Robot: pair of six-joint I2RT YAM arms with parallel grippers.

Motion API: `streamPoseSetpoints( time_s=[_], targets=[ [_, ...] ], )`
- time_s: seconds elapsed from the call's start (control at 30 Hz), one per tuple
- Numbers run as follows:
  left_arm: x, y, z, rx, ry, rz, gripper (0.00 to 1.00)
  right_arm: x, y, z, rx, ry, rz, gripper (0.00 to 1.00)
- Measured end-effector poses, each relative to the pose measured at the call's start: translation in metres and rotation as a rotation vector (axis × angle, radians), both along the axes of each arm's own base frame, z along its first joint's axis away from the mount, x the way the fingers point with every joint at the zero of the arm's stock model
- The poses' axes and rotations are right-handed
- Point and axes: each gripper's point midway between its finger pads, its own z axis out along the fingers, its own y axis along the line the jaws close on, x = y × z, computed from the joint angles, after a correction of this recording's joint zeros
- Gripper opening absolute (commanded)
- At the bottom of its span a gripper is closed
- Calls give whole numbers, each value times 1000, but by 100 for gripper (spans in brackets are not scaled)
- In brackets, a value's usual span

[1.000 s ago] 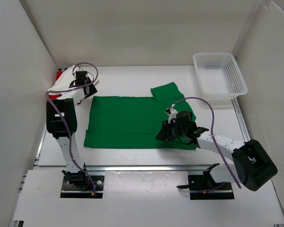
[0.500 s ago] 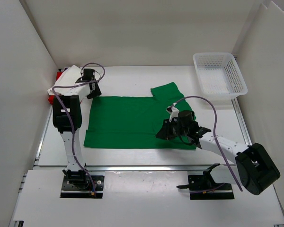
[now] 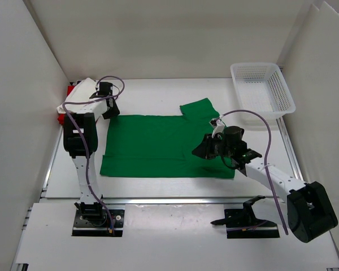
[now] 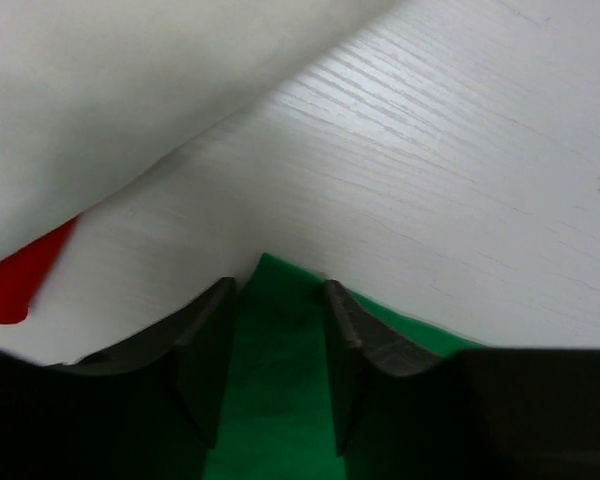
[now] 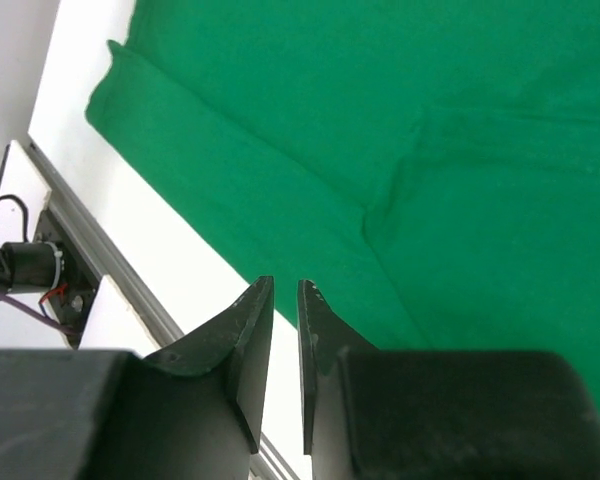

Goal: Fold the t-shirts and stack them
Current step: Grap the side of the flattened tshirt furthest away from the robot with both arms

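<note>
- Now, far left: a red shirt (image 4: 15, 275) lies by the side wall with a white shirt (image 4: 100, 100) partly over it. I cannot tell whether either one is folded.
- Left claw (image 3: 108, 108) sits at the far left corner of the green shirt (image 3: 152, 144). Its wrist camera shows the jaws apart with the cloth corner lying between them, not yet pinched.
- The green shirt is spread flat in the middle of the table (image 3: 147, 93), body smooth, one sleeve sticking out toward the back right.
- Right claw (image 3: 199, 152) hangs over the near right part of the shirt. Its fingers are nearly together with nothing between them.
- A white basket (image 3: 263, 90) stands at the back right, well apart from the cloth.
- Judgement: the step in hand looks like taking hold of the green shirt for a fold.
- To do it well, the left claw should go down until the lower finger slides under the corner, then close on the cloth.
- The right claw would need to open, settle on a matching edge or corner, and grip before either arm lifts.
- Lift both sides together and level so the cloth does not skew or drag.
</note>
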Motion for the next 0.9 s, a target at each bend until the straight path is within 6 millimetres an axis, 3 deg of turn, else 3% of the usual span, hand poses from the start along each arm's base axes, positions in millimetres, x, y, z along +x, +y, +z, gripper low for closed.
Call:
streamPoseSetpoints(
  time_s=[0.23,0.33,0.43,0.6,0.8,0.9],
  targets=[
    [6,-1,1,7,21,-6,13,1,1,13,21,-34,5,15],
    [6,-1,0,6,21,-4,5,9,-3,18,31,-42,-23,16],
    [5,0,-1,4,8,-1,0,30,-11,18,19,-41,-85,16],
    [1,-1,-1,-12,-21,-1,0,108,-30,2,-80,-22,-241,14],
    [-5,-2,0,-54,-40,-8,0,227,-79,-12,-206,-35,-447,26],
    [-6,-5,-1,-81,-56,-11,0,274,-101,-21,-286,-36,-517,35]
  ],
)
